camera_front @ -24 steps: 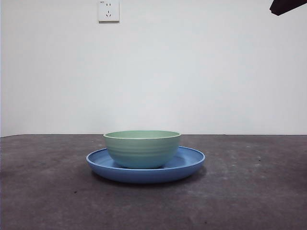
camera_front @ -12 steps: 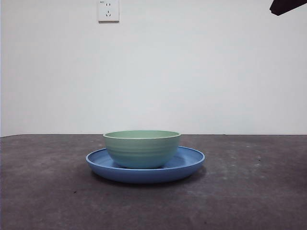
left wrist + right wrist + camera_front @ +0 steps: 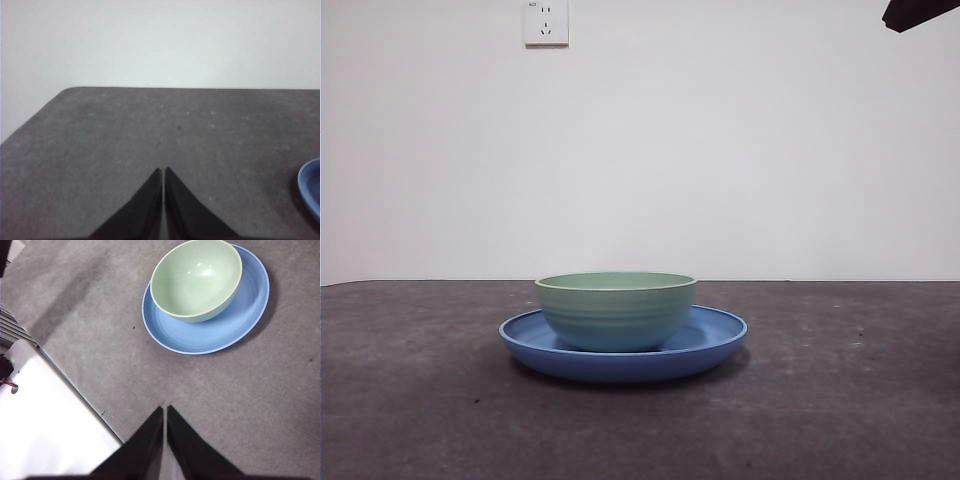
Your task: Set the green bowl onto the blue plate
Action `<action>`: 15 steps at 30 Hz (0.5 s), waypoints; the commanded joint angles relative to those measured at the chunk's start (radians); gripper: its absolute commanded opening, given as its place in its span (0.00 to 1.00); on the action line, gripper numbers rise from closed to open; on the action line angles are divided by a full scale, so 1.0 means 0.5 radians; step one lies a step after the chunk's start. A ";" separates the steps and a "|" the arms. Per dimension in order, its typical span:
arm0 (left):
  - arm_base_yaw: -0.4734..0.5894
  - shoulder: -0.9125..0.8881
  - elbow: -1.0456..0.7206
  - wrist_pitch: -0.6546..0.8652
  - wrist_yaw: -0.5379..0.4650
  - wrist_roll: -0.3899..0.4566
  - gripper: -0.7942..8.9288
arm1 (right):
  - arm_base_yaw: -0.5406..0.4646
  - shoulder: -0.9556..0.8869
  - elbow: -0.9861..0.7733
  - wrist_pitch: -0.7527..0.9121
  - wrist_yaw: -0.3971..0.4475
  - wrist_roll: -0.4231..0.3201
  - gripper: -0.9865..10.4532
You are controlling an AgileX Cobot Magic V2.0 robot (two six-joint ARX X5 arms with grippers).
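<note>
The green bowl [image 3: 617, 311] stands upright inside the blue plate [image 3: 715, 341] at the middle of the table. The right wrist view shows the same from above: the bowl [image 3: 196, 279] rests on the plate [image 3: 235, 322], empty. My right gripper [image 3: 164, 410] is shut and empty, held high above the table and well clear of the bowl. My left gripper [image 3: 163, 171] is shut and empty over bare table, with only the plate's edge [image 3: 309, 186] at the side of its view. A black arm tip [image 3: 918, 13] shows in the front view's top corner.
The dark grey table [image 3: 840, 400] runs to a white wall with a wall socket [image 3: 547, 22]. In the right wrist view the table's edge [image 3: 75, 387] runs beside a white surface [image 3: 45, 430].
</note>
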State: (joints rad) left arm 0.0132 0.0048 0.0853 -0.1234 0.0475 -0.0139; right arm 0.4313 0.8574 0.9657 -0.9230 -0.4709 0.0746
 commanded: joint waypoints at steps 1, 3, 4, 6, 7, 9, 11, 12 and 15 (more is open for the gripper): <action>0.008 -0.004 -0.053 0.017 -0.010 -0.015 0.09 | 0.011 0.007 0.021 0.019 -0.001 -0.019 0.09; 0.008 -0.004 -0.085 0.014 -0.010 -0.041 0.09 | 0.011 0.007 0.021 0.019 0.000 -0.019 0.09; 0.008 -0.004 -0.100 0.013 -0.010 -0.052 0.09 | 0.011 0.007 0.021 0.019 -0.001 -0.019 0.09; 0.007 -0.004 -0.127 0.011 -0.010 -0.059 0.09 | 0.011 0.007 0.021 0.019 -0.001 -0.019 0.09; 0.007 -0.004 -0.140 0.008 -0.010 -0.065 0.09 | 0.011 0.007 0.021 0.019 -0.001 -0.019 0.09; 0.007 -0.004 -0.147 -0.047 -0.010 -0.064 0.09 | 0.011 0.007 0.021 0.020 -0.001 -0.019 0.09; 0.007 -0.004 -0.147 -0.121 -0.010 -0.063 0.09 | 0.011 0.007 0.021 0.019 -0.001 -0.019 0.09; 0.007 -0.003 -0.147 -0.128 -0.010 -0.063 0.09 | 0.011 0.007 0.021 0.019 -0.001 -0.019 0.09; 0.007 -0.004 -0.147 -0.126 -0.008 -0.065 0.09 | 0.011 0.007 0.021 0.019 -0.001 -0.019 0.09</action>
State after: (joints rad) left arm 0.0154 0.0044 0.0322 -0.1802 0.0448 -0.0429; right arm 0.4313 0.8570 0.9657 -0.9230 -0.4709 0.0750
